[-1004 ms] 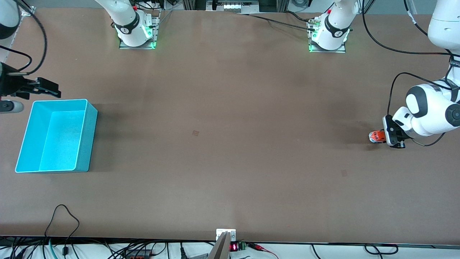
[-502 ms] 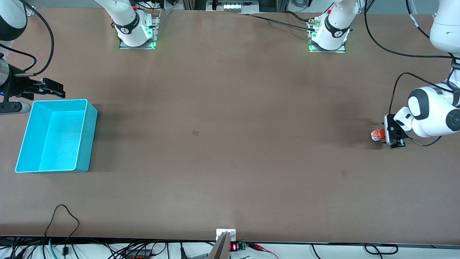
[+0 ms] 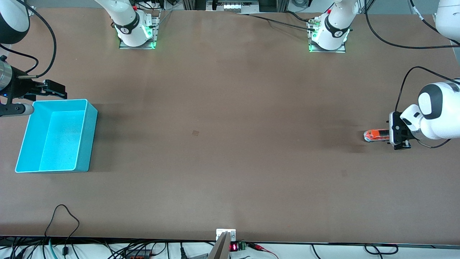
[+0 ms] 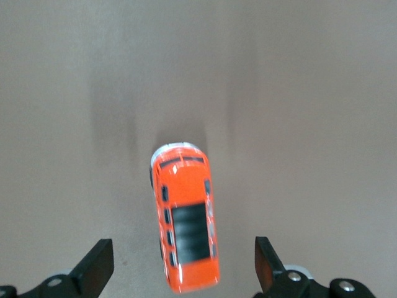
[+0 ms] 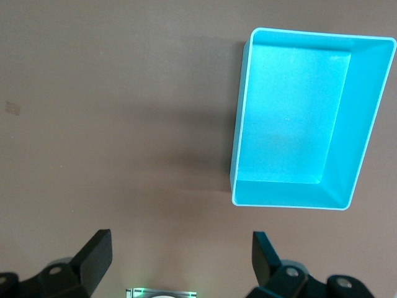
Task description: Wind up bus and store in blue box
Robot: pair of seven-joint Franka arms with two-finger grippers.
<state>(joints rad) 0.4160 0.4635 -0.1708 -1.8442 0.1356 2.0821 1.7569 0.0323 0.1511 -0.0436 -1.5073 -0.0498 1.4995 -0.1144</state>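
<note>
The orange bus (image 3: 375, 135) lies flat on the table near the left arm's end, its white-grey front pointing toward the middle of the table. My left gripper (image 3: 387, 135) is raised above the bus's rear and open. In the left wrist view the bus (image 4: 185, 217) sits between the spread fingers of the left gripper (image 4: 184, 261), and neither finger touches it. The blue box (image 3: 59, 140) stands empty at the right arm's end. My right gripper (image 3: 54, 90) hovers open and empty beside the box's rim that is farther from the front camera. The right wrist view shows the box (image 5: 291, 124) and the right gripper (image 5: 183, 254).
The two arm bases (image 3: 136, 34) (image 3: 329, 36) stand along the table edge farthest from the front camera. Cables and a small display (image 3: 233, 247) lie along the edge nearest to that camera. Brown tabletop stretches between the bus and the box.
The bus was short and tilted in the left gripper's grasp; now it lies lengthwise on the table below open fingers. The left wrist has drawn back toward the table's end. The right gripper shifted slightly.
</note>
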